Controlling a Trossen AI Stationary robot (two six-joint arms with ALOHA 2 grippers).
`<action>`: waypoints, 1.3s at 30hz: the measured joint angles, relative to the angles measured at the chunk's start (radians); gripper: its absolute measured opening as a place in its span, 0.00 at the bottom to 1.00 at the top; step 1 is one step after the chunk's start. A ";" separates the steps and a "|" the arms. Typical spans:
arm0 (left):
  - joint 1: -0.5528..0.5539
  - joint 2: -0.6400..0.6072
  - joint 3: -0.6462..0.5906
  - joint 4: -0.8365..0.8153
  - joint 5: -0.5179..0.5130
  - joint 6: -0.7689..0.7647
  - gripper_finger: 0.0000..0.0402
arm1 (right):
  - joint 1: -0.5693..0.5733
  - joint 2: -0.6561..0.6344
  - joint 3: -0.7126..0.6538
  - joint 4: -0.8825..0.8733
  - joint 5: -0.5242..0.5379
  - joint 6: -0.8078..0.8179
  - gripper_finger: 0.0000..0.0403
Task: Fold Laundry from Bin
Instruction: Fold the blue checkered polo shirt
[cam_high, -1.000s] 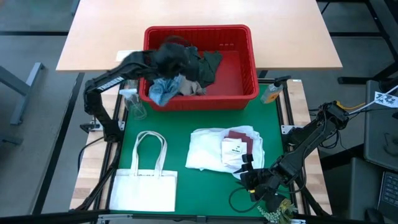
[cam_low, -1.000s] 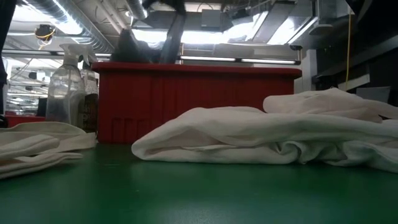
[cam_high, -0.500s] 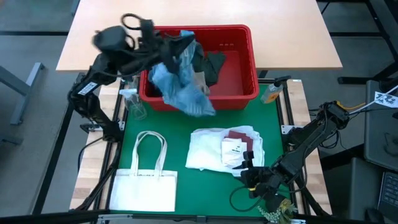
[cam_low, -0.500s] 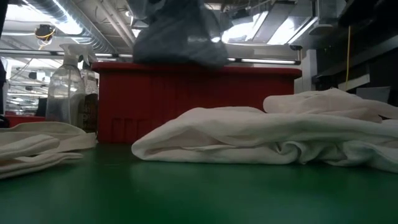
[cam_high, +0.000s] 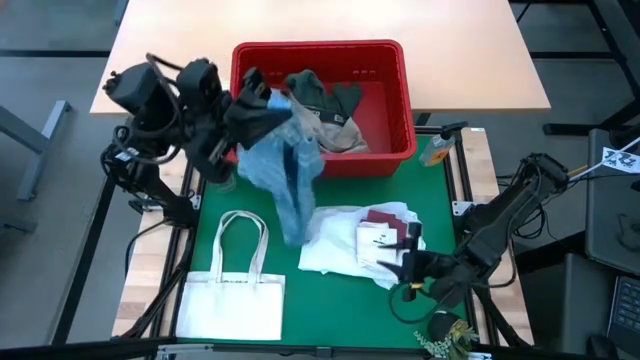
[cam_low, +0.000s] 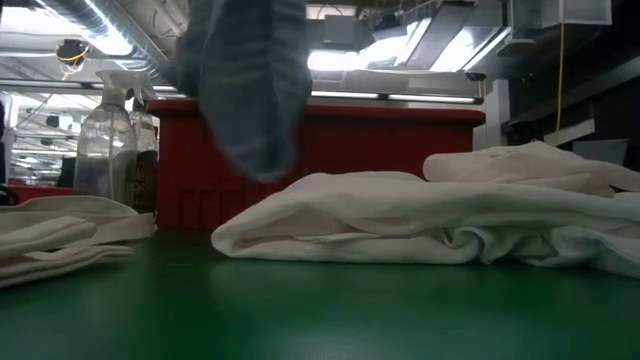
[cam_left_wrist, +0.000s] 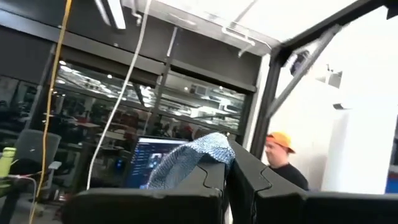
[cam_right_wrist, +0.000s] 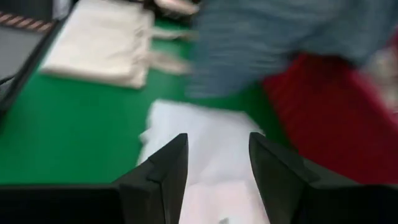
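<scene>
Tote bag (cam_high: 233, 290), flat and white with looped handles, lies nearest on the green mat (cam_high: 330, 300), well short of the bin. Beside it, also short of the bin, sits the white folded pile (cam_high: 345, 240) with a maroon piece (cam_high: 383, 219) on top. A small white tag (cam_high: 376, 238) on that pile carries print too small for me to read.

My right gripper (cam_high: 408, 262) is moving, raised well above the mat by that pile, fingers spread, holding nothing.

Closer to the bin, my left gripper (cam_high: 252, 97) is pinched shut on the blue-and-white striped garment (cam_high: 288, 170), up above the bin's left near corner. It hangs from the pinch in one long drape, its tail reaching down toward the white pile. I judge it light, limp and unlikely to slip; gripped at one bunched point it will not open flat unaided. A second hold along a free hem or corner low on the drape, which my right gripper could take, would let me spread it.

Bin (cam_high: 385, 150), red with slotted sides, stands at the mat's far edge. Dark green cloth (cam_high: 322, 92) and a beige piece (cam_high: 335, 130) are heaped inside around its middle. A clear spray bottle (cam_low: 105, 140) stands just left of the bin. No brand shows anywhere.
</scene>
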 joint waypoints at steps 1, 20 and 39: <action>-0.011 0.001 0.000 -0.005 0.000 0.013 0.00 | 0.000 -0.011 0.000 0.000 0.036 -0.007 0.42; -0.169 0.173 0.000 -0.283 -0.003 0.038 0.00 | 0.000 -0.111 0.002 0.252 0.200 -0.270 0.42; -0.166 0.443 -0.001 -0.276 -0.117 0.038 0.00 | 0.000 -0.111 0.002 0.472 -0.075 -0.349 0.42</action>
